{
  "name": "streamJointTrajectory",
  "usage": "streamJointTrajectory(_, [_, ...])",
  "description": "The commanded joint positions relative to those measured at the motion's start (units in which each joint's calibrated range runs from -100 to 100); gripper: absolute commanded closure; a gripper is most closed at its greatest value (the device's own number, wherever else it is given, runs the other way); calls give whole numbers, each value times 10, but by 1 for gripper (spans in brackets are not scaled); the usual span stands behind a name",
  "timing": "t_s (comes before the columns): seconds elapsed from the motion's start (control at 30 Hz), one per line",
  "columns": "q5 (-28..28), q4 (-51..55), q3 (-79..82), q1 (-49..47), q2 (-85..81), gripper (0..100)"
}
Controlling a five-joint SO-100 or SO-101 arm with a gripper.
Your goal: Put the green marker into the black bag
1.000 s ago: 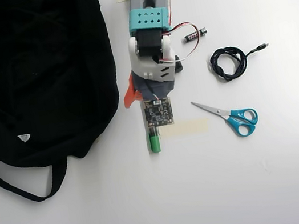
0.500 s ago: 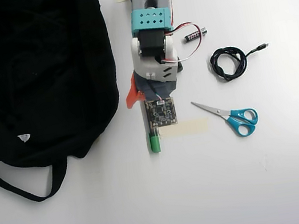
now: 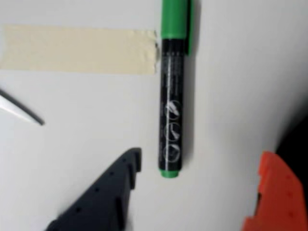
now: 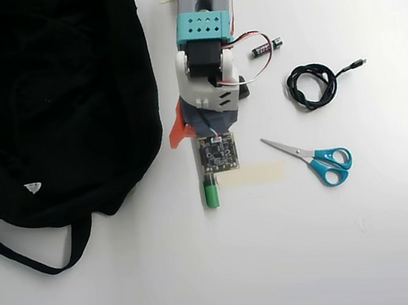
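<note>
**Marker on table, gripper spread either side of it**

White tabletop [image 4: 210, 278] filled both views. Overhead: black bag [image 4: 45, 101] covered the upper left of frame, small white tag facing up, strap trailing toward lower left. Arm came down from top centre, w/ a circuit board at its lower end. Green marker [image 4: 211, 195] lay just below that board, only its green cap showing, approx. frame centre, apart from the bag. Strip of tape [image 4: 251, 175] sat just right of the marker. Scissors [image 4: 320, 160] w/ blue handles lay centre right, coiled cable [image 4: 314, 84] upper right, battery [image 4: 267, 47] above it.

Wrist view: marker [image 3: 172, 96] lay vertical at top centre, black barrel w/ white print. Gripper [image 3: 202, 173] was wide open, dark finger lower left, orange finger lower right, neither touching the marker's lower end btw them.
</note>
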Motion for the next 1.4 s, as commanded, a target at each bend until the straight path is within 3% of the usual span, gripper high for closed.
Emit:
streamJointTrajectory(0.0, [4, -1, -23, 3, 8, 69])
streamJointTrajectory(1.37, [12, 51, -146, -6, 169, 68])
